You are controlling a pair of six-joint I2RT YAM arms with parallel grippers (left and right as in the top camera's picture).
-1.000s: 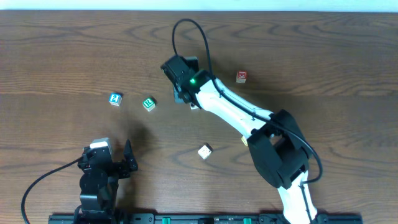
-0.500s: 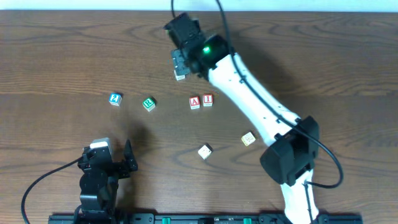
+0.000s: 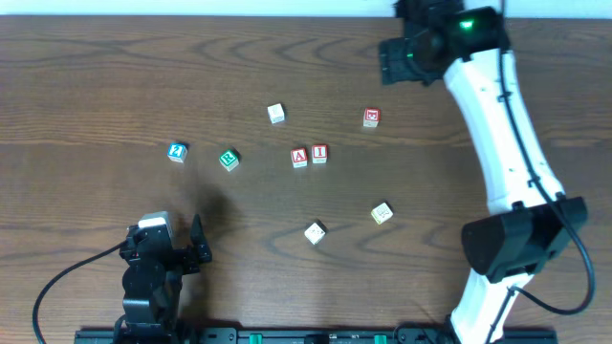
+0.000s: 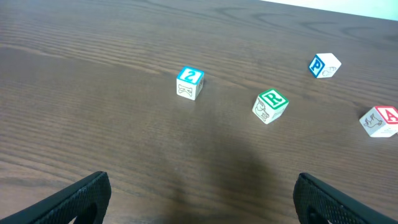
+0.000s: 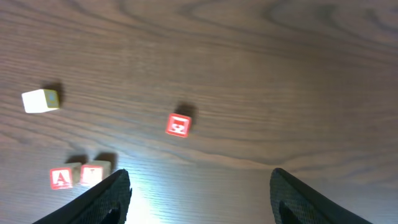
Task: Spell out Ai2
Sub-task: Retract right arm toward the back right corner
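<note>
The red-edged A cube [image 3: 299,158] and the red-edged I cube [image 3: 318,153] sit side by side, touching, at the table's middle. They also show in the right wrist view, A cube [image 5: 61,178] and I cube [image 5: 93,173]. The blue-faced 2 cube [image 3: 177,152] stands alone at the left, ahead of my left gripper [image 4: 199,208] in the left wrist view [image 4: 189,83]. My left gripper [image 3: 199,241] is open and empty near the front left. My right gripper [image 3: 387,62] is open and empty, high over the far right.
A green R cube [image 3: 228,160] sits between the 2 and A cubes. A white cube with a blue P [image 3: 275,114] lies behind them. Another red-marked cube [image 3: 371,118] is at the right. Two pale cubes [image 3: 382,212] [image 3: 315,232] lie nearer the front.
My right arm swung from over the table's middle up and away to the far right. The A and I cubes came into view. The white cube now lies free where the gripper was.
</note>
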